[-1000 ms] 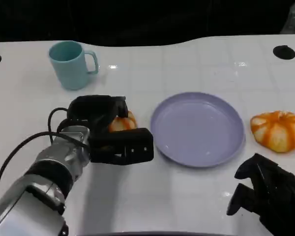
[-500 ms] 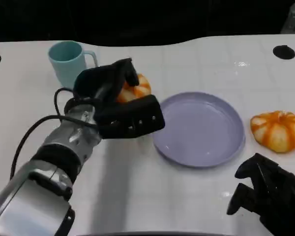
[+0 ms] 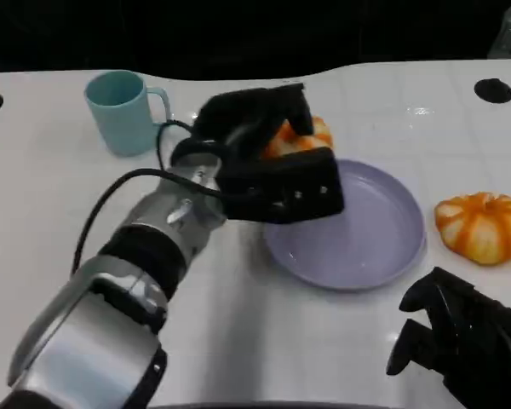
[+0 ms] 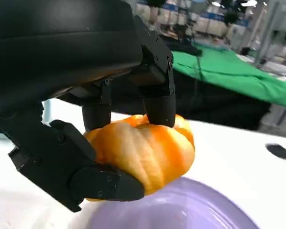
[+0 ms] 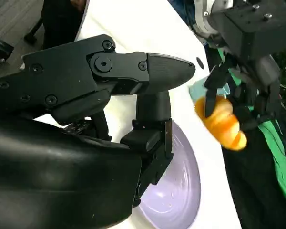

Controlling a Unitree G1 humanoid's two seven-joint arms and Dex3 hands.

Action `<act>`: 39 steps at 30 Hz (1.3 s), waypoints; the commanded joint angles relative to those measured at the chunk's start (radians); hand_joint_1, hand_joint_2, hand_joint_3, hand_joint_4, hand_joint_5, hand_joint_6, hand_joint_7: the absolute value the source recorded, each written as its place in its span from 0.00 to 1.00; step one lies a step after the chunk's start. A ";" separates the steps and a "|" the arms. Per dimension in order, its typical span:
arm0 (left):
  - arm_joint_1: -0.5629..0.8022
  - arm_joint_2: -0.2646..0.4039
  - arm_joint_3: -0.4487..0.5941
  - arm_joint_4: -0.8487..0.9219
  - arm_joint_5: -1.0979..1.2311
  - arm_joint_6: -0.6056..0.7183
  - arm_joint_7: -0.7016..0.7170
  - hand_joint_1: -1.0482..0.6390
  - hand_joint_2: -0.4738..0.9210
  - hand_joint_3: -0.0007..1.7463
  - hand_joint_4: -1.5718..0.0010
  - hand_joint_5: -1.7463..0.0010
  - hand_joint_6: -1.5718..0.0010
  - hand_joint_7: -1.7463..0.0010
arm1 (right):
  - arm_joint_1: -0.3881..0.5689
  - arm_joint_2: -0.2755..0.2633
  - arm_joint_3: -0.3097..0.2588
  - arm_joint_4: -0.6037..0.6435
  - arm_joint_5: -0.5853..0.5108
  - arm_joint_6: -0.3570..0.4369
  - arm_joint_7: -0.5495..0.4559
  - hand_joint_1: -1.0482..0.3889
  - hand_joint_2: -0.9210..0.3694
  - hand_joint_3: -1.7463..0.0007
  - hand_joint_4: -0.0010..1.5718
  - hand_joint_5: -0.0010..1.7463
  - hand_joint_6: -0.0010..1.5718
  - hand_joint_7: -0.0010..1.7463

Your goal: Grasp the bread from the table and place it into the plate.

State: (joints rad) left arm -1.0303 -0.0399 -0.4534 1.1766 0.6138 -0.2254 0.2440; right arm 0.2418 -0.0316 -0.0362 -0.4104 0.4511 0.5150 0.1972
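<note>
My left hand [image 3: 268,162] grips an orange-striped bread roll [image 3: 296,138] and holds it in the air over the left rim of the lilac plate [image 3: 383,230]. In the left wrist view the bread [image 4: 148,152] sits between the black fingers [image 4: 159,102] with the plate [image 4: 181,212] just beneath. The right wrist view shows the same bread [image 5: 222,125] hanging above the plate [image 5: 178,191]. My right hand [image 3: 464,336] rests at the table's near right, fingers curled, holding nothing. A second orange-striped bread [image 3: 482,225] lies on the table right of the plate.
A teal mug [image 3: 123,111] stands at the back left of the white table [image 3: 264,341]. Two dark round holes [image 3: 492,89] mark the table's far corners. The table's far edge meets a dark background.
My left hand has lifted the bread off the table and carried it right and away, from beside the mug to above the plate's left rim. The right hand has barely moved.
</note>
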 commanded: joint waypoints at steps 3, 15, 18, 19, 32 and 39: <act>-0.036 -0.045 -0.036 0.010 0.016 0.024 -0.014 0.49 0.73 0.50 0.41 0.00 0.58 0.11 | 0.010 -0.005 -0.003 -0.029 0.001 -0.003 -0.014 0.44 0.00 0.75 0.40 1.00 0.32 0.91; -0.060 -0.118 -0.055 0.066 0.014 0.100 -0.031 0.48 0.88 0.35 0.48 0.00 0.50 0.65 | 0.014 -0.012 0.003 -0.027 -0.005 -0.020 -0.004 0.44 0.00 0.74 0.41 1.00 0.32 0.91; -0.064 -0.128 -0.055 0.072 0.013 0.115 -0.034 0.48 0.91 0.30 0.49 0.00 0.46 0.71 | 0.015 -0.012 0.004 -0.025 -0.005 -0.025 -0.002 0.43 0.00 0.74 0.41 1.00 0.32 0.91; -0.064 -0.128 -0.055 0.072 0.013 0.116 -0.034 0.48 0.92 0.29 0.49 0.00 0.46 0.72 | 0.015 -0.013 0.004 -0.025 -0.005 -0.025 -0.002 0.43 0.00 0.74 0.41 1.00 0.32 0.91; -0.065 -0.199 -0.041 0.109 -0.020 0.194 -0.103 0.44 1.00 0.11 0.66 0.26 0.55 0.89 | 0.025 -0.010 0.011 -0.032 -0.012 -0.028 -0.006 0.44 0.00 0.75 0.41 1.00 0.33 0.91; -0.081 -0.207 -0.050 0.116 -0.008 0.255 -0.185 0.27 1.00 0.17 0.94 0.82 0.89 1.00 | 0.024 -0.010 0.009 -0.025 -0.015 -0.037 -0.001 0.44 0.00 0.75 0.41 1.00 0.33 0.90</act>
State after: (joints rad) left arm -1.0749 -0.2345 -0.5029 1.2847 0.6106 0.0125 0.0782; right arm 0.2611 -0.0331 -0.0223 -0.4341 0.4375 0.4950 0.1917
